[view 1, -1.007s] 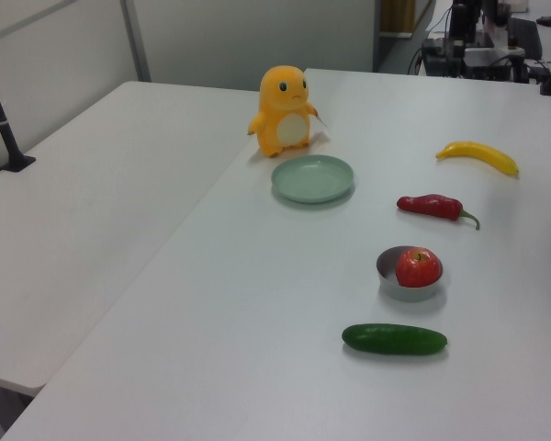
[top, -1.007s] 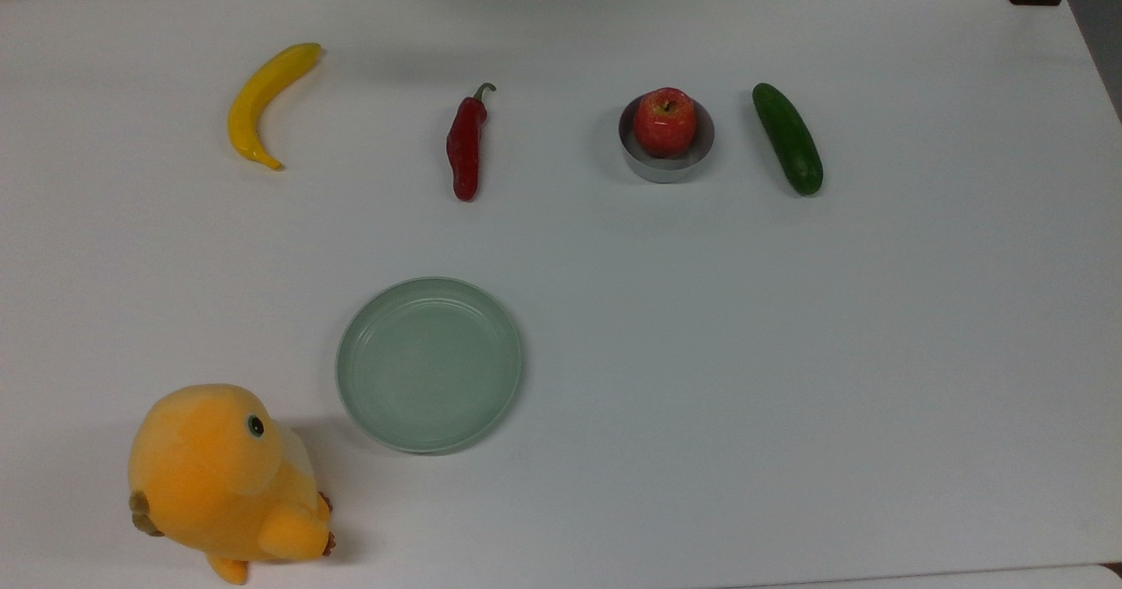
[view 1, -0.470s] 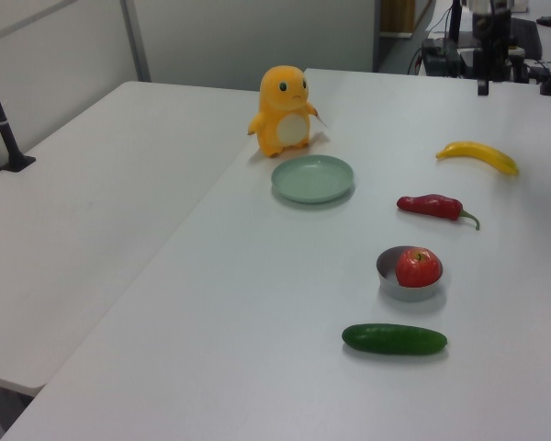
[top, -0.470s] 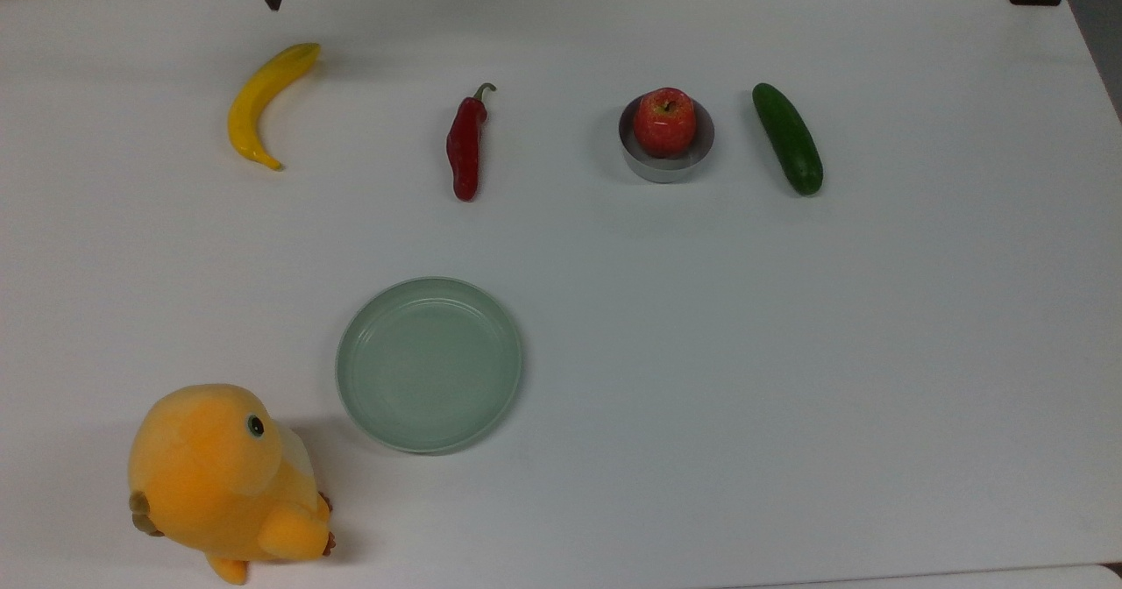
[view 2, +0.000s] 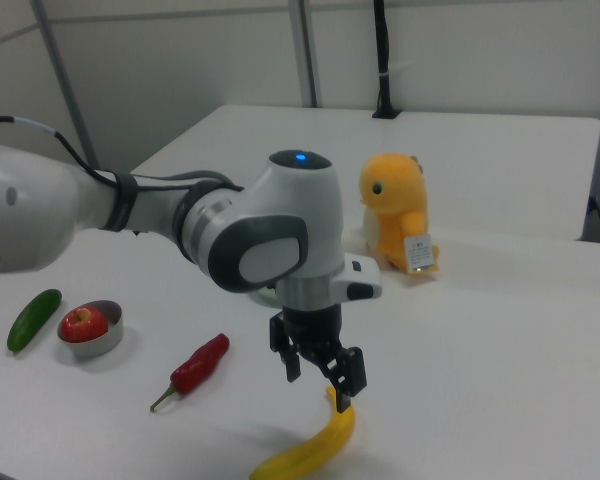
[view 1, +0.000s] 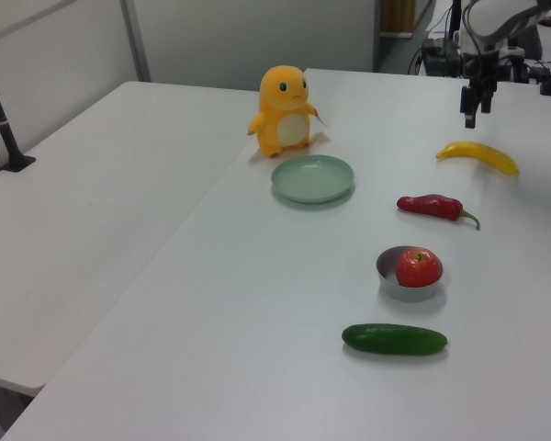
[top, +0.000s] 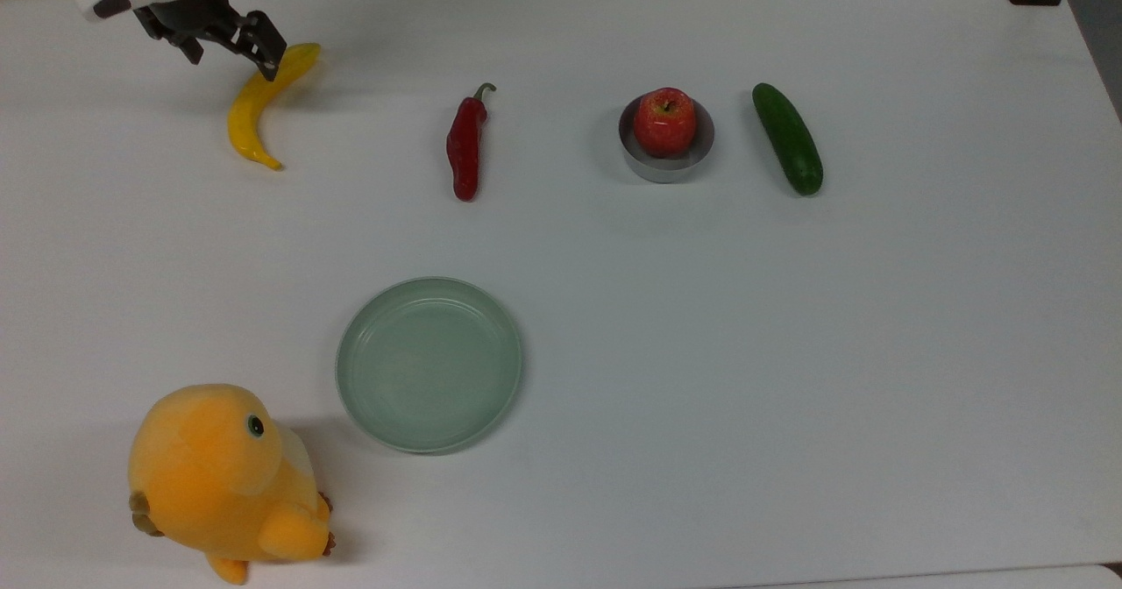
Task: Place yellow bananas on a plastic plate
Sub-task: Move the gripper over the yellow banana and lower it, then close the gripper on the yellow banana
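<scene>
Swinging in from the top view's upper left corner, the gripper [top: 230, 46] now hangs over the table, where a second ago there was no arm over it and half a second ago only its fingertips showed at the edge. Its fingers are spread apart with nothing between them, one fingertip overlapping the banana's [top: 256, 109] thick upper end in the top view. The left view shows the gripper [view 1: 473, 104] above the banana [view 1: 478, 155] with clear air below the fingertips, so it is not touching yet. In the right view the gripper [view 2: 318, 371] hovers just above one end of the banana [view 2: 308, 450].

Nothing else has shifted. The banana lies flat on the table [top: 789, 352] in the same spot, at the top view's upper left, well apart from the plate [top: 429, 364], which sits empty near the plush toy [top: 223, 477]. The chili [top: 465, 144], the apple [top: 665, 121] in its metal dish [top: 666, 168] and the cucumber [top: 787, 138] are as they were.

This looks like the approach ending and the descent already under way. The task itself is not begun: no grasp, no lift, no carry. The fingers seem set over the end rather than the middle, so a shift along the banana may be needed for a balanced hold.
</scene>
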`<state>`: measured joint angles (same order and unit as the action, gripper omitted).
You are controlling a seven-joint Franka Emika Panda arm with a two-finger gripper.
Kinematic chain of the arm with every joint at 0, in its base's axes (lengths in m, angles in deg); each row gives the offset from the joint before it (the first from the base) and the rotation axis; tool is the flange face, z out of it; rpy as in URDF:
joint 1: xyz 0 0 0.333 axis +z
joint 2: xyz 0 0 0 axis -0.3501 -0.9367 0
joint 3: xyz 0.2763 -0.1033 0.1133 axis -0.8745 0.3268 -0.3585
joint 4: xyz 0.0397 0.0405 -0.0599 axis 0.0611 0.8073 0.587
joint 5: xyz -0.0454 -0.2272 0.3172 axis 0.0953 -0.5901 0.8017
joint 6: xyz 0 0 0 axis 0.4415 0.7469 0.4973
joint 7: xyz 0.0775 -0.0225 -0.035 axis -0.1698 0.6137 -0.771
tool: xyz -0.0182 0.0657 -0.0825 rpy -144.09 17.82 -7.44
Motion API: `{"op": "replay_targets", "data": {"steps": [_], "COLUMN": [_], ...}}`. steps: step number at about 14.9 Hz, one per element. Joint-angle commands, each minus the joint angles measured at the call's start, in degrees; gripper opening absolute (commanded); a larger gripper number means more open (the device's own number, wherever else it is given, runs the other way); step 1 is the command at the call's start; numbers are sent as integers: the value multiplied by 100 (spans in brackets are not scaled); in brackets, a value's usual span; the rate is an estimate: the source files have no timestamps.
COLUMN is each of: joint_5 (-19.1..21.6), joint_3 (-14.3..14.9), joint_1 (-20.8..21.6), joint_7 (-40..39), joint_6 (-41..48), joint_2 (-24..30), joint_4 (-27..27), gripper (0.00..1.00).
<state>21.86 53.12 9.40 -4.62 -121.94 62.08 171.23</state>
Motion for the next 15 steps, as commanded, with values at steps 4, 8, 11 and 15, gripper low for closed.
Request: {"op": "replay_targets", "data": {"steps": [4,8,11,15], "joint_5": [-54,-54,-54,-168], "joint_3": [51,51,51,51], "joint_1": [28,28,36,37], "joint_7": [-179,-250,-250,-250], "joint_6": [-1066,-1207,-1365,-1436], "joint_2": [-336,-503,-565,-583], "joint_4": [435,444,532,584], "gripper": [100,100,100,85]}}
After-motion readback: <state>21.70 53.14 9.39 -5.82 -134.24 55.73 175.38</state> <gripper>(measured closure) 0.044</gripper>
